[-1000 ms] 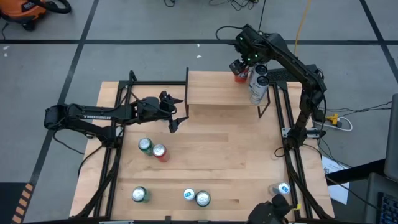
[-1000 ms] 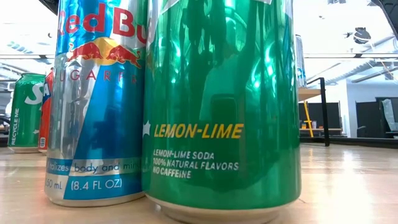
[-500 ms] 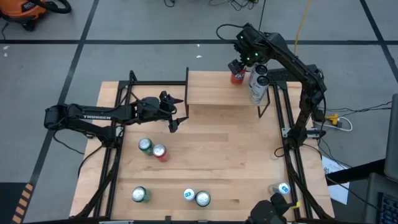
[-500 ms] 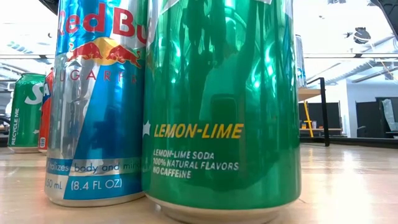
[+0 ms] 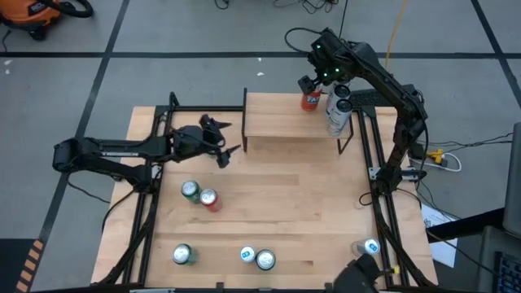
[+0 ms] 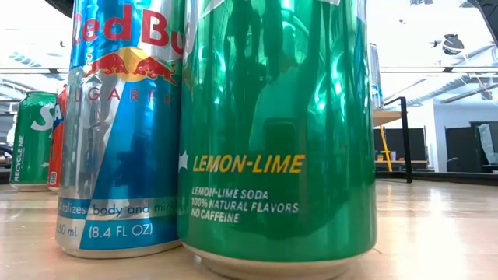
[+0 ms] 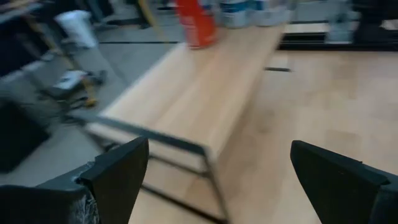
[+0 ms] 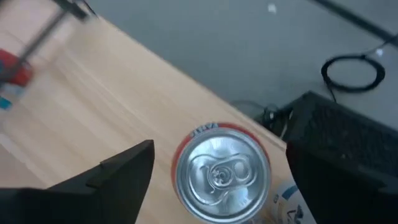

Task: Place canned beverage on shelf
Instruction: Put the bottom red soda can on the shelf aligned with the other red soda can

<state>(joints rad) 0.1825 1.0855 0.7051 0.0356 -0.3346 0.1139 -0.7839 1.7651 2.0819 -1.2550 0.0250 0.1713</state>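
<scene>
Right gripper (image 5: 310,85) spread wide above red can (image 5: 310,101), which stands free at the shelf (image 5: 285,114) right end beside silver cans (image 5: 336,114). Placement looks done; several cans remain on the surface (image 5: 293,195). Left gripper (image 5: 221,138) wide, empty, near shelf's left end.

Grey floor (image 5: 203,32), black seams, orange vacuum (image 5: 37,15)

Red canned beverage (image 5: 310,101), silver top, upright on shelf (image 5: 285,115) at far right end, shelf a raised light-wood board on black metal supports
</scene>
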